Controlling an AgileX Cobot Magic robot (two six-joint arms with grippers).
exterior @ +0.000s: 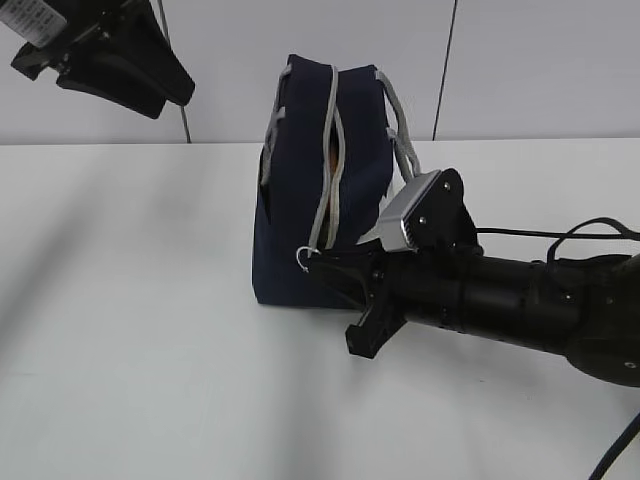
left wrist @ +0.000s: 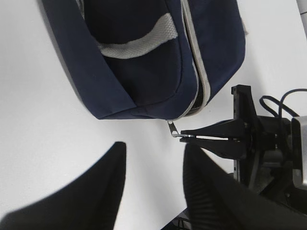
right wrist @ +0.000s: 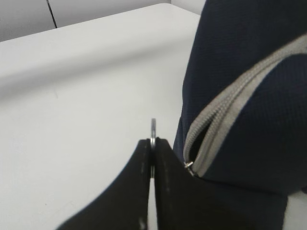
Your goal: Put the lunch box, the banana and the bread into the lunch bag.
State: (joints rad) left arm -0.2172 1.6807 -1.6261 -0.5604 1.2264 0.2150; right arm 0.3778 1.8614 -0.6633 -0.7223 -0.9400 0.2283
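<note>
Right gripper: your right gripper [right wrist: 152, 158] is clenched on the ring pull [right wrist: 153, 128] of the zipper; the thin metal ring stands pinched between the two black fingers, low at the bag's near bottom corner.
Left gripper: your left gripper [exterior: 150, 95] hangs raised at the upper left of the exterior view, well apart from the bag; its own wrist view shows the fingers [left wrist: 86, 191] spread with nothing between them, so it is released and empty.
Zipper: the grey zipper [exterior: 330, 180] runs up the bag's narrow end from the pull; the tape gapes along most of that length, and an orange-brown patch shows through the slit near the top.
Lunch bag: the navy lunch bag [exterior: 300, 240] stands upright on the table, grey handles [exterior: 400, 120] at the top.
Lunch box, banana, bread: none lies anywhere on the table in any view. You can judge them to be inside the bag already; the contents are hidden apart from that orange-brown glimpse, so you cannot confirm each.
Progress: loading appears done. What seems left is the zipper work in hand, then letting go of the ring.
Surface: plain white table [exterior: 130, 330], matte, soft shadows of the arms.
Room: pale wall panels [exterior: 300, 30] with dark seams behind the table; black cables [exterior: 590, 235] trail at the right.
</note>
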